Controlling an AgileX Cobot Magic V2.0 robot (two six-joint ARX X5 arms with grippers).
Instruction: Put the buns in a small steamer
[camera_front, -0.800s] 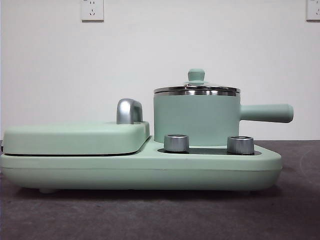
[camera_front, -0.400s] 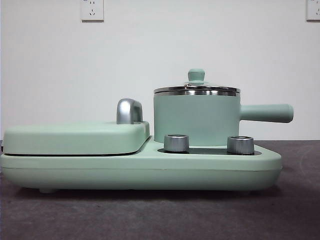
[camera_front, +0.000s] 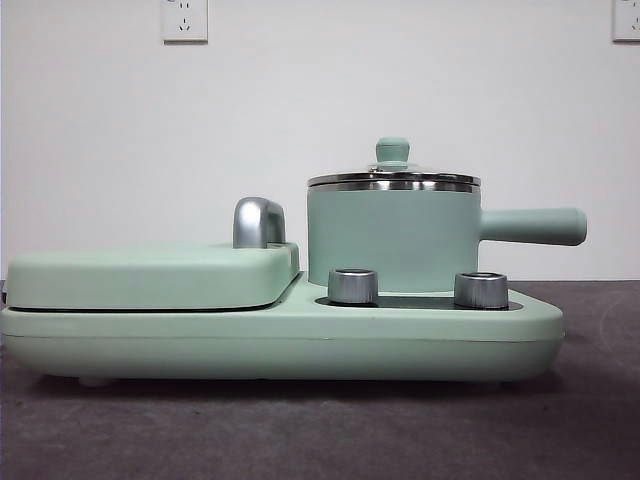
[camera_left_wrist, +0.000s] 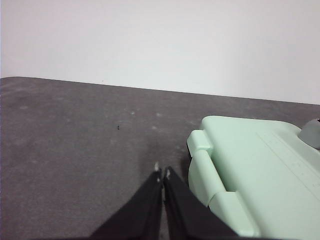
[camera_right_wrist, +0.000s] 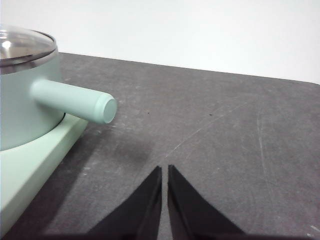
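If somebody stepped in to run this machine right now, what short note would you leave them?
Left gripper: shut, empty, over bare table beside the flat mint-green lidded griddle.
Right gripper: shut, empty, near the long straight green side handle.
Mint-green round steamer pot: on the base, green-knobbed glass lid on.
Buns: none in any view.
Done: nothing visible. Left: find buns, lift lid, load them.

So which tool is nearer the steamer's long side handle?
Right. The right tool sits over bare table just beyond the handle's end; the left tool is off beside the flat griddle, at the appliance's far side.
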